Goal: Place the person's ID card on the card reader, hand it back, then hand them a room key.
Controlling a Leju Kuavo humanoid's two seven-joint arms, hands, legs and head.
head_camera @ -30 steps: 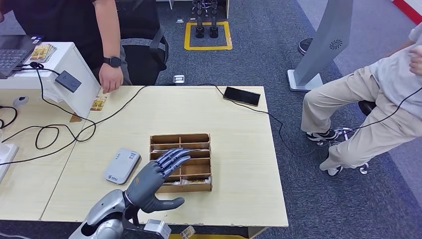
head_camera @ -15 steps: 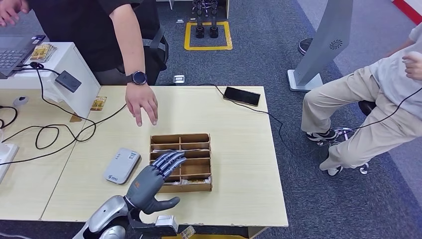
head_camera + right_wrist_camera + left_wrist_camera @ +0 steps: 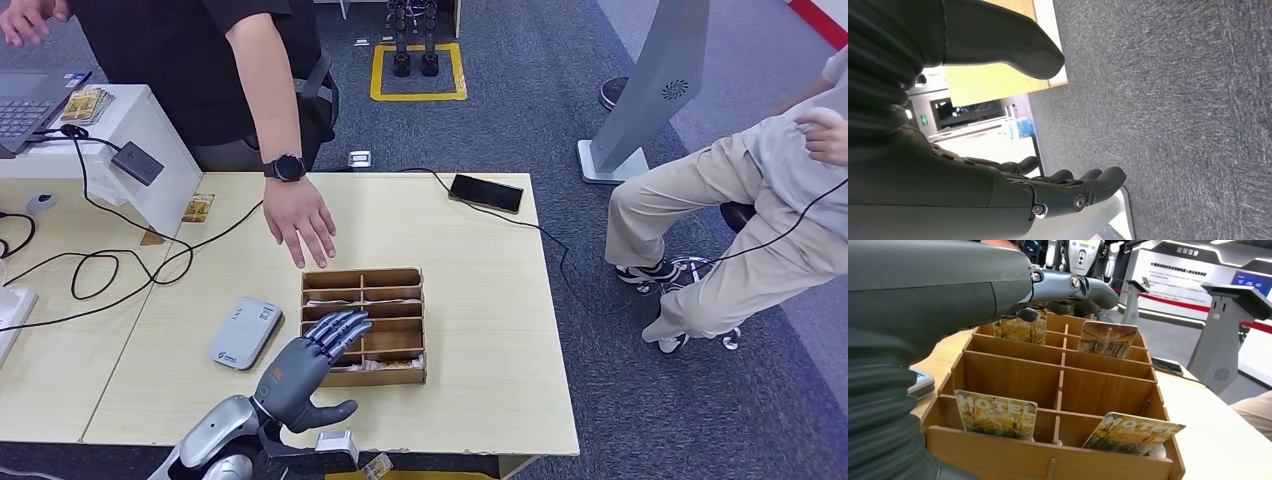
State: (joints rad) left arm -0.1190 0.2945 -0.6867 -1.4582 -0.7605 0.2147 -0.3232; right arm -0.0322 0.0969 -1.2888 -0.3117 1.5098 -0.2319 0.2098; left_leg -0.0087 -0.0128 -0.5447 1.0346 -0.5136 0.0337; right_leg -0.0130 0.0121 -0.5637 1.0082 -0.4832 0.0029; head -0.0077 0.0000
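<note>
My left hand (image 3: 305, 365) hovers over the near left part of the wooden key box (image 3: 408, 325), fingers stretched out and apart, holding nothing. In the left wrist view its fingers (image 3: 1068, 287) reach above a far compartment, just over a yellow hotel key card (image 3: 1020, 331). More key cards (image 3: 996, 414) (image 3: 1130, 432) stand in the near compartments. The flat white card reader (image 3: 245, 332) lies left of the box. A person's hand (image 3: 300, 220) with a black watch reaches palm down toward the box's far left corner, empty. My right hand (image 3: 1013, 187) hangs beside the table, fingers straight, empty.
A white stand (image 3: 160, 195) with a black device (image 3: 137, 162) and black cables (image 3: 100, 270) takes up the table's left. A yellow card (image 3: 198, 207) lies beside it. A black phone (image 3: 486, 192) lies at the far edge. A seated person (image 3: 740, 230) is off to the right.
The person's hand has moved from the table's far left edge across toward the key box. My left hand has come down lower over the box, fingers still spread.
</note>
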